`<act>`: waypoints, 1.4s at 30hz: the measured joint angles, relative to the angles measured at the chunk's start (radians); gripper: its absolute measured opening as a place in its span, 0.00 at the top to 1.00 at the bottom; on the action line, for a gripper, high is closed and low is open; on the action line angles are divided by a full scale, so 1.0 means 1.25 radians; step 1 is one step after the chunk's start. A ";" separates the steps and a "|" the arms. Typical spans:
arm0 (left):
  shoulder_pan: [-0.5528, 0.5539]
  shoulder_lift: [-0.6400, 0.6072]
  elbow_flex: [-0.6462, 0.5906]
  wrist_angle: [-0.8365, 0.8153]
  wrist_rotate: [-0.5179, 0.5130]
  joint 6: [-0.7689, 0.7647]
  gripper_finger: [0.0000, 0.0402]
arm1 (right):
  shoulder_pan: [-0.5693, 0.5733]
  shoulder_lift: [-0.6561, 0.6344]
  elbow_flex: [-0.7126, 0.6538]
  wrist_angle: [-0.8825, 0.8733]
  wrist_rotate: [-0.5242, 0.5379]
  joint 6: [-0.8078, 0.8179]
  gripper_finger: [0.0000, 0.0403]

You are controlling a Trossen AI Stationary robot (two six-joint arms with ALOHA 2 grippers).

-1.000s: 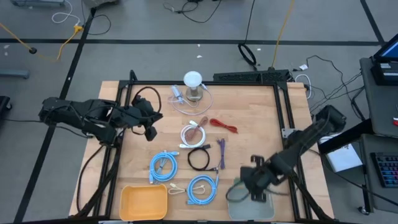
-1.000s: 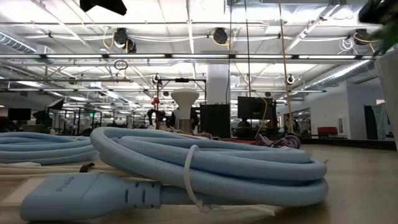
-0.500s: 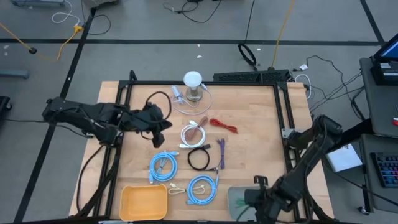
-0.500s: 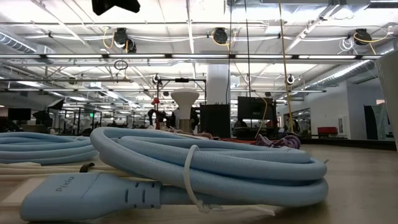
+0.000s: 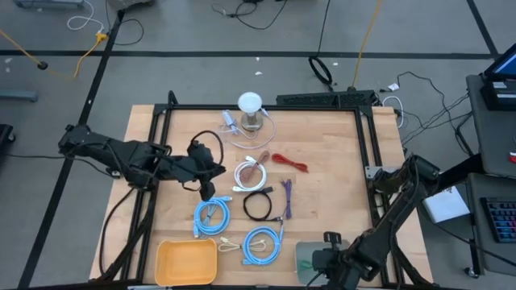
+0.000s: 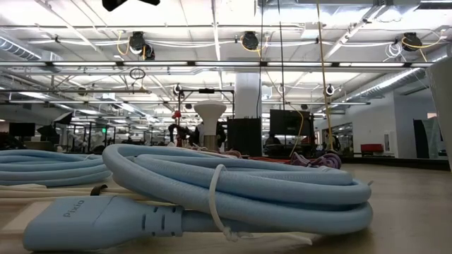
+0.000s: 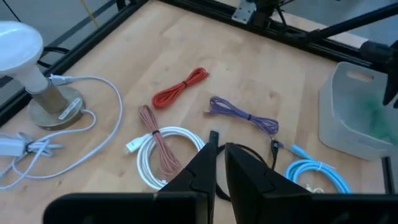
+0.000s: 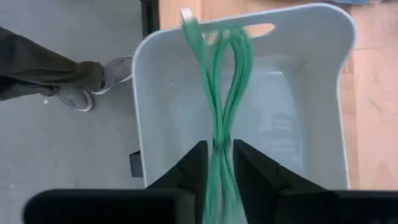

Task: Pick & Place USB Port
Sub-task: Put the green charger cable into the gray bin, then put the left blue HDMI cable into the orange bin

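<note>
My right gripper (image 8: pixel 221 163) is at the table's near right corner, over a translucent grey bin (image 8: pixel 155 118) (image 5: pixel 305 259), and is opening around a folded green cable (image 8: pixel 222 81) with a pale plug (image 8: pixel 186 15). My left gripper (image 7: pixel 219 163) (image 5: pixel 206 174) hovers shut and empty left of the cables in mid-table: a white coil (image 7: pixel 163 155), a black coil (image 5: pixel 258 206), a red cable (image 7: pixel 177 90) and a purple cable (image 7: pixel 245 115). All of these lie flat on the wood. In the low view only the left arm's dark underside (image 6: pixel 131 3) shows. My right gripper is releasing the green cable bundle between its two fingers (image 8: pixel 196 165), several strands together (image 8: pixel 219 134), coming from above and pointing down. The strands run along the fingers. The bundle hangs below them inside the grey bin; whether its end rests on the bin's floor I cannot tell.
Two light blue coils (image 5: pixel 211 216) (image 5: pixel 260 245) and a yellow tray (image 5: pixel 187 262) lie near the table's front edge. A white lamp (image 5: pixel 251 109) with its cord stands at the far edge. A black frame (image 5: pixel 367 145) borders the table. A person's shoe and trouser leg (image 8: pixel 81 84) show beside the bin.
My right gripper has carried the green cable toward the table's near edge and now releases it into the grey bin. My left gripper has moved toward the right and near edges, from the table's left side to left of the white coil.
</note>
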 joint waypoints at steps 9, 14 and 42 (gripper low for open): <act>-0.022 -0.002 0.000 -0.006 -0.027 -0.013 0.91 | -0.027 -0.010 0.000 -0.014 0.002 0.000 0.73; -0.010 -0.002 0.000 -0.006 -0.029 0.008 0.91 | -0.079 -0.087 0.000 -0.035 0.133 -0.029 0.75; 0.370 0.225 -0.099 0.167 0.527 -0.054 0.91 | -0.415 -0.350 -0.001 0.127 0.499 -0.569 0.80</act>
